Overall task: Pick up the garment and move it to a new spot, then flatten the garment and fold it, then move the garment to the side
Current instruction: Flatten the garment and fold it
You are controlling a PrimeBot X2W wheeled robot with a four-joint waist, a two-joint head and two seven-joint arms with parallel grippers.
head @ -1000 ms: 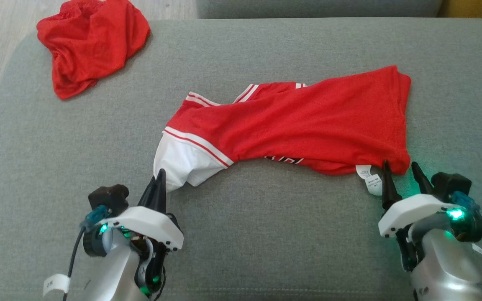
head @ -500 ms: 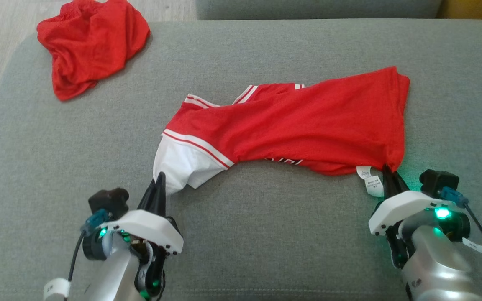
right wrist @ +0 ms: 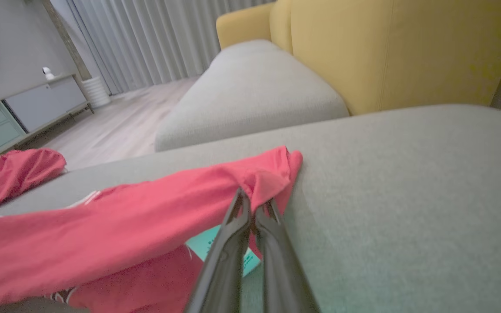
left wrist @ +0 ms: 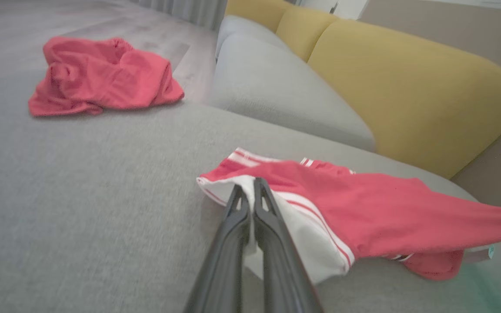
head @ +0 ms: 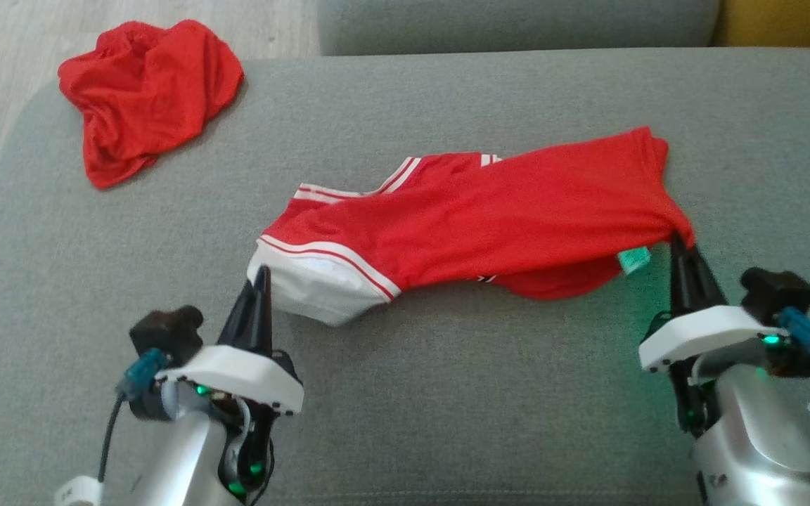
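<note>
The red jersey [head: 489, 218] is thin, matt knit cloth, as is the crumpled red garment [head: 145, 91] at ten o'clock. The grey cushion [head: 447, 407] is a coarse, matt weave.

Soft even daylight, faint shadows, mild blur in wrist views, green glow on grey cushion [head: 609, 316].

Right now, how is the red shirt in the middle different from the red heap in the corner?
The shirt is stretched out long; the heap is crumpled. The shirt has white parts and stripes; the heap is all red. The left gripper and right gripper pinch the shirt's ends; nothing touches the heap. Both are red, on the grey cushion.
</note>
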